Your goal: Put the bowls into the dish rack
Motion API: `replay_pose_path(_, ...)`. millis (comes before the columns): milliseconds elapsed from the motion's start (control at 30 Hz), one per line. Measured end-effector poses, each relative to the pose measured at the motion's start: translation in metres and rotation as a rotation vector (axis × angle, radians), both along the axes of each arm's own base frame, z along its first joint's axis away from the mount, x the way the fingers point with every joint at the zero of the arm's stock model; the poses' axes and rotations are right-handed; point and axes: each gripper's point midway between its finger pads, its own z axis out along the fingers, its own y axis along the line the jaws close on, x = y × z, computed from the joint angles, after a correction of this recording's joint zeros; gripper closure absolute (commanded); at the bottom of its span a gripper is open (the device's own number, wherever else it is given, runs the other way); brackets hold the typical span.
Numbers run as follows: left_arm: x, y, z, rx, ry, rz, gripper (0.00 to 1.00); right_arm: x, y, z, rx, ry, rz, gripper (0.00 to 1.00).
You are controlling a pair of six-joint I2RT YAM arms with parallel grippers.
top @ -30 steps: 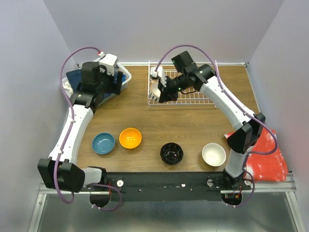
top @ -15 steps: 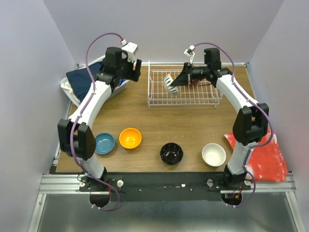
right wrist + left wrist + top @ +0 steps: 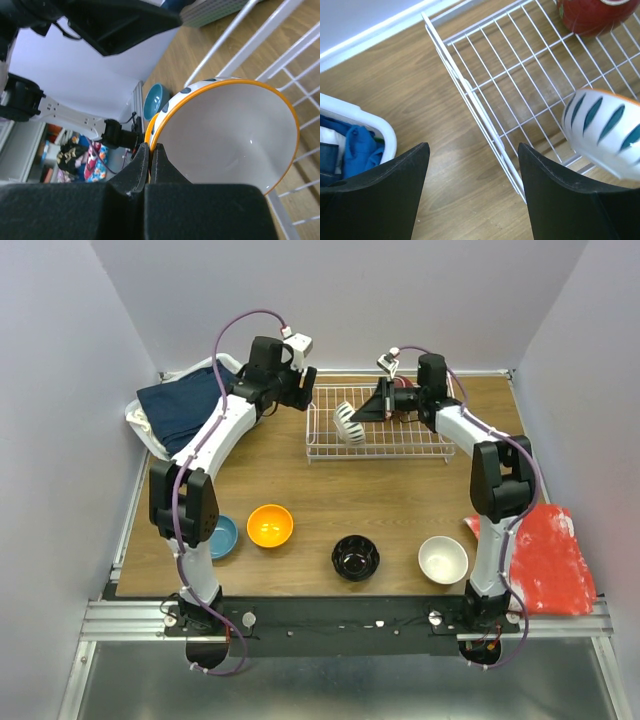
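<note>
On the wooden worktop (image 3: 300, 490), the right pincer (image 3: 362, 414) clamps the rim of the striped bowl (image 3: 347, 422), tilted on edge over the dish rack (image 3: 425, 446) near its left end. The left pincer (image 3: 471, 147) gapes empty just outside that end.

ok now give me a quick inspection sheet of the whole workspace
surface: wooden table, no spills seen
job's things: dish rack holds a red bowl; striped bowl held tilted over the rack; blue bowl, orange bowl, black bowl, white bowl on the table, outside the rack
clutter: white basket with blue cloth, far left; red cloth, right edge
grippers: left gripper open, empty, by the rack's left rim; right gripper shut on the striped bowl's rim
cables: purple cables loop above both arms
surroundings: plain walls, metal frame in front
</note>
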Motion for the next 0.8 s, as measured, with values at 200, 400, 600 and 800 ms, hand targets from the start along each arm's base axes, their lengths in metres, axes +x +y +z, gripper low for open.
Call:
replay_pose_path(200,-0.002,-0.007,-0.017,0.013,0.039,-0.016,0.21,0.021,-0.018,-0.024,0.046,0.081,-0.071,0.99)
replay_pose_path(400,0.001,-0.019,-0.021,0.022,0.043,-0.047,0.22,0.035,-0.026,-0.048,0.074,0.188,-0.103,0.99)
replay_pose_path(600,0.001,-0.044,-0.024,0.037,0.039,-0.111,0.30,0.037,-0.025,-0.052,0.085,0.208,-0.104,0.99)
replay_pose_path(800,-0.001,-0.063,-0.037,0.066,0.057,-0.175,0.45,0.040,-0.030,-0.055,0.081,0.213,-0.118,0.98)
